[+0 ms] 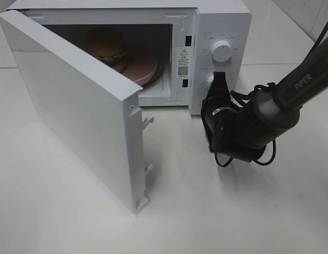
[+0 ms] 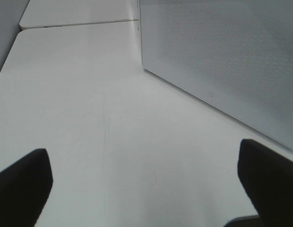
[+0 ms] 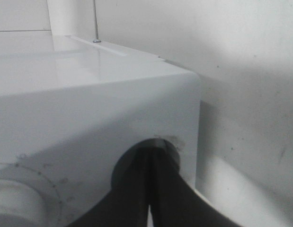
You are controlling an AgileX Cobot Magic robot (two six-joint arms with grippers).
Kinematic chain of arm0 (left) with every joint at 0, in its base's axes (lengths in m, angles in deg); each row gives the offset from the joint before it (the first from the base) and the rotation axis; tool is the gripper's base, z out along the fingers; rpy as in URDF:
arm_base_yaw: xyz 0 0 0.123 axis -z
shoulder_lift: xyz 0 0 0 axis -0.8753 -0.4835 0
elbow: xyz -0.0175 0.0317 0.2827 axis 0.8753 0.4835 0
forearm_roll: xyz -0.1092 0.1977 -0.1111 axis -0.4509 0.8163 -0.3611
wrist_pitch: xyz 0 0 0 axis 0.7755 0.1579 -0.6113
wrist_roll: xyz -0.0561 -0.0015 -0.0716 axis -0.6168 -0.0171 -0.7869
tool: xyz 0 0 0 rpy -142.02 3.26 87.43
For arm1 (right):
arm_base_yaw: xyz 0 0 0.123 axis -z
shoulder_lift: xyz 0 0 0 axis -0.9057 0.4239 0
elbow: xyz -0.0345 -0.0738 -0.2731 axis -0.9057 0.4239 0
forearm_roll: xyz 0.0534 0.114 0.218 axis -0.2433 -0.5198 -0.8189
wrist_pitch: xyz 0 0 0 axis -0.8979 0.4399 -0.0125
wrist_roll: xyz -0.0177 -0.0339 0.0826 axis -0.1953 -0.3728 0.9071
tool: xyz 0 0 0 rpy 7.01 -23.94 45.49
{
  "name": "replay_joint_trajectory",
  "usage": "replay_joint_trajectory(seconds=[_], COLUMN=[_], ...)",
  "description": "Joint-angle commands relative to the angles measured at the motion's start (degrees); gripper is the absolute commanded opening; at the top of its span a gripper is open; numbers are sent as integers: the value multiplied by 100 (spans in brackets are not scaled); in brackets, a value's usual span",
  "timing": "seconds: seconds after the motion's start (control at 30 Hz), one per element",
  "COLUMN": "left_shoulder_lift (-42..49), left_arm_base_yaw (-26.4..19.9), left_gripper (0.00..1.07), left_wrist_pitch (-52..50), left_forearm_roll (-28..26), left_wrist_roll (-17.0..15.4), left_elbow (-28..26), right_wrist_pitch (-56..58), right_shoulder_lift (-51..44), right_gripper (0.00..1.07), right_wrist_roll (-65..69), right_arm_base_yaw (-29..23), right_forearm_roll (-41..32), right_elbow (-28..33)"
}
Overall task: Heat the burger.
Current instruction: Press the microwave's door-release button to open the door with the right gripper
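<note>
The burger (image 1: 105, 45) sits inside the white microwave (image 1: 222, 16), leaning on a pink plate (image 1: 145, 66). The microwave door (image 1: 73, 106) stands swung wide open toward the front left. My right gripper (image 1: 220, 79) is shut, its tips against the lower knob (image 1: 210, 81) on the control panel, under the upper knob (image 1: 222, 51). In the right wrist view the closed fingers (image 3: 137, 189) meet at the panel. My left gripper (image 2: 146, 189) is open and empty, high over the table beside a meshed white panel (image 2: 222, 56) of the microwave. It is out of the exterior view.
The white table (image 1: 232, 211) spreads in front of and to the right of the microwave. The open door juts out over the table's left part. A black cable (image 1: 227, 159) hangs from my right arm.
</note>
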Motion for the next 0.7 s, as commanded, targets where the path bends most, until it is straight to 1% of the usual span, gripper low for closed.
replay_joint_trajectory(seconds=[0.03,0.33,0.37,0.6,0.7], left_shoulder_lift=[103,103,103,103,103], left_arm_base_yaw=[0,0,0,0,0], left_gripper=[100,100,100,100,100], left_wrist_pitch=[-74,-74,-74,-74,-74], left_forearm_roll=[6,6,6,6,6], left_wrist_roll=[-29,-29,-29,-29,-29], left_elbow=[11,11,11,11,11], right_wrist_pitch=[-1662,-1421,-1352,-1249,-1077], right_shoulder_lift=[-80,-80,-80,-103,-229], right_gripper=[0,0,0,0,0], right_wrist_roll=[-63,-143,-149,-229,-321], right_arm_base_yaw=[252,80,46,-23,-40], right_forearm_roll=[464,183,63,-29,-138], right_elbow=[-590,-567,-567,-567,-447])
